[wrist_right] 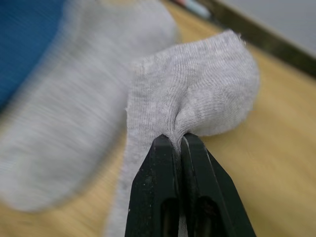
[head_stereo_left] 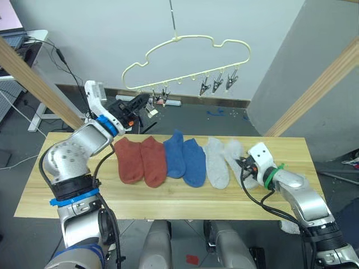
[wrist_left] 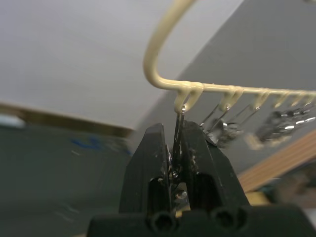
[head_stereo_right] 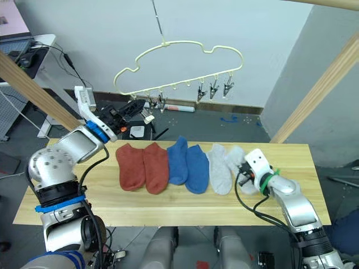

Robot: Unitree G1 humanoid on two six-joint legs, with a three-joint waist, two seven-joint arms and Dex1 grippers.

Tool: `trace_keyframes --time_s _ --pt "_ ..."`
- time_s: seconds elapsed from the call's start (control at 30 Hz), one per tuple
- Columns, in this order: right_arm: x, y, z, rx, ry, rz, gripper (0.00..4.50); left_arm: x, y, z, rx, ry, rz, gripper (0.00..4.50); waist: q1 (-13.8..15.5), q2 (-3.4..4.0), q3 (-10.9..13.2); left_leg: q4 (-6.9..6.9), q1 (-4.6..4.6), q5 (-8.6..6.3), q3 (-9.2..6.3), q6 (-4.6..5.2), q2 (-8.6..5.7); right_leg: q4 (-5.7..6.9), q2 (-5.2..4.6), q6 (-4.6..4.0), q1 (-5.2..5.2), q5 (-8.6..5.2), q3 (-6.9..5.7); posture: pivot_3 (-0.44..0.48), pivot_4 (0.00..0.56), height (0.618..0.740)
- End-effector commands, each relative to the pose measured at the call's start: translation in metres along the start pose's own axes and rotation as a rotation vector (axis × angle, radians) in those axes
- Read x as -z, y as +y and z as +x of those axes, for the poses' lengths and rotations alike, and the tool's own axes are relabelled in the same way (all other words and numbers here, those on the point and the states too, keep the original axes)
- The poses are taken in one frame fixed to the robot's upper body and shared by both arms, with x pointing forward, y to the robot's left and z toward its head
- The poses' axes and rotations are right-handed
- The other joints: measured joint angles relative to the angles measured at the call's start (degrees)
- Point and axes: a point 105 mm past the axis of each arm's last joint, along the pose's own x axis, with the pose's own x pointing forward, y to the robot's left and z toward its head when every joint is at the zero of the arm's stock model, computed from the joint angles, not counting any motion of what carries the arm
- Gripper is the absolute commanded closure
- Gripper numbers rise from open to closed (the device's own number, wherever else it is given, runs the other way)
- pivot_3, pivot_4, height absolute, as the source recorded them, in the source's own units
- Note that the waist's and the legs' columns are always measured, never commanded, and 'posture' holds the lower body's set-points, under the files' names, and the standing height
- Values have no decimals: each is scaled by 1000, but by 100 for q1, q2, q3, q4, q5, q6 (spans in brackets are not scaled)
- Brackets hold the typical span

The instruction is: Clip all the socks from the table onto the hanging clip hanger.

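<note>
The clip (wrist_left: 177, 148) is mostly hidden between the left gripper's fingers (wrist_left: 148, 173). The pinched grey sock (wrist_right: 192, 103) hides the table (wrist_right: 276, 148) at 12 o'clock.
</note>
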Motion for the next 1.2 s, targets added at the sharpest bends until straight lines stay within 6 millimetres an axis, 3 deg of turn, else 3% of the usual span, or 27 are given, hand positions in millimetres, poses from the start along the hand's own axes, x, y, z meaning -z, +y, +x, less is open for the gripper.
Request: trace_keyframes --time_s 0.03,0.2,0.37,0.73,1.2 --pt "-55 34 8 -150 -135 49 4467 0 1 -10 28 11 -161 4442 -5 -1 0 0 2 1 -2 -1 1 1 0 0 1 0 -1 219 313 740" --pt "-107 63 25 -233 -235 122 4467 7 -8 -11 54 40 -176 4442 49 -1 0 -1 -3 24 -18 -42 -3 4 -3 -1 2 1 -14 219 314 740" --pt "-132 77 34 -272 -274 171 4467 10 -16 -10 75 39 -176 4442 115 -1 0 -2 -9 25 -19 -44 -12 -2 -22 -1 1 1 -22 228 315 740" --pt "-150 83 33 -321 -307 257 4467 13 -18 -15 75 48 -159 4442 163 0 0 -7 -19 24 -52 -43 -7 -1 -41 -1 0 2 -70 239 318 740" --pt "-151 87 22 -386 -298 292 4467 11 -16 -16 66 46 -148 4442 167 0 0 -7 -25 20 -64 -35 -7 -2 -41 -1 0 1 -84 237 318 740"
